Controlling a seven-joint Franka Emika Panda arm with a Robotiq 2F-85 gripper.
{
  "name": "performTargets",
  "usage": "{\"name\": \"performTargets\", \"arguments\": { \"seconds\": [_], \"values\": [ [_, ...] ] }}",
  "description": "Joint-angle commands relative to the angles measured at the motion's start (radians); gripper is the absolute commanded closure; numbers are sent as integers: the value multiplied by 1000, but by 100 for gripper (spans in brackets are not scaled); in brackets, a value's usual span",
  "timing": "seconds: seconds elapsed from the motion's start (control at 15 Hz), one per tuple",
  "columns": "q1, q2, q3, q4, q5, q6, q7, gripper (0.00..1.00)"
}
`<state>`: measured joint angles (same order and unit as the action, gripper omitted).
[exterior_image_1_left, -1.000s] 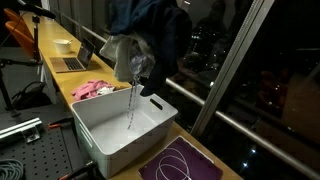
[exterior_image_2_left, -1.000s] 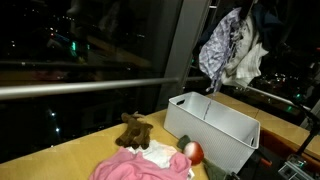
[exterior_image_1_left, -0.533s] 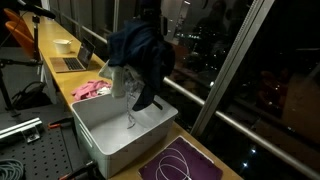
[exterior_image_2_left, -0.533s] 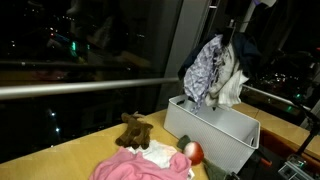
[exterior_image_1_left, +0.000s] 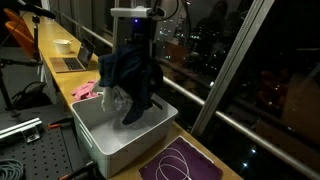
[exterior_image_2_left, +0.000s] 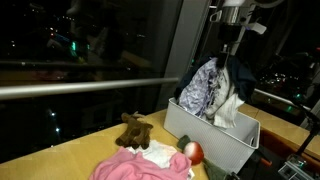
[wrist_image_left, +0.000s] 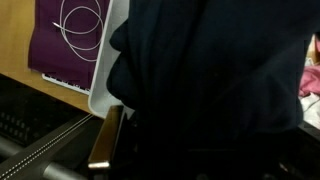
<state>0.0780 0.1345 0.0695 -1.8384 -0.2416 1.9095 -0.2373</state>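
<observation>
one large bundle of dark and patterned clothes (exterior_image_1_left: 130, 78) hangs from the gripper (exterior_image_1_left: 136, 42). the jaws are pinched fully shut on the top of the cloth. the bundle's lower folds are down inside the white bin (exterior_image_1_left: 100, 140) and its upper part is above the rim.

risks, as i judge them:
- the bundle is wide and sits toward the window-side wall in an exterior view (exterior_image_2_left: 213, 90), so a sleeve could drape over the rim (exterior_image_2_left: 243, 120) and drag the rest out.
- the grip is on a small gather of fabric, so loose layers may slip free unevenly.
- the wrist view has dark cloth (wrist_image_left: 210, 90) across its middle, so little can be checked from there.
- dangling ends could snag the bin edge (wrist_image_left: 105, 60).

containers: the bin holds the lower folds of the bundle, and its floor under the cloth is hidden. outside it are a pink cloth (exterior_image_2_left: 140, 165), a purple mat (exterior_image_1_left: 180, 162), a stuffed toy (exterior_image_2_left: 133, 130) and a red object (exterior_image_2_left: 193, 152).
</observation>
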Motion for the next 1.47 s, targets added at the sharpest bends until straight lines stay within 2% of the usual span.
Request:
{"name": "performTargets", "arguments": {
  "seconds": [0.0, 0.4, 0.87, 0.93, 1.0, 1.07, 1.4],
  "values": [
    [-18, -48, -7, -113, 19, 75, 0, 100],
    [-30, -85, -10, -258, 34, 162, 4, 100],
    [-30, -83, -14, -338, 14, 231, 8, 100],
    [-32, -83, -16, -346, 12, 235, 5, 75],
    [-34, -84, -18, -352, 14, 236, 3, 74],
    [-35, -85, -19, -356, 16, 237, 1, 68],
    [-28, -90, -11, -356, 17, 227, 14, 31]
  ]
}}
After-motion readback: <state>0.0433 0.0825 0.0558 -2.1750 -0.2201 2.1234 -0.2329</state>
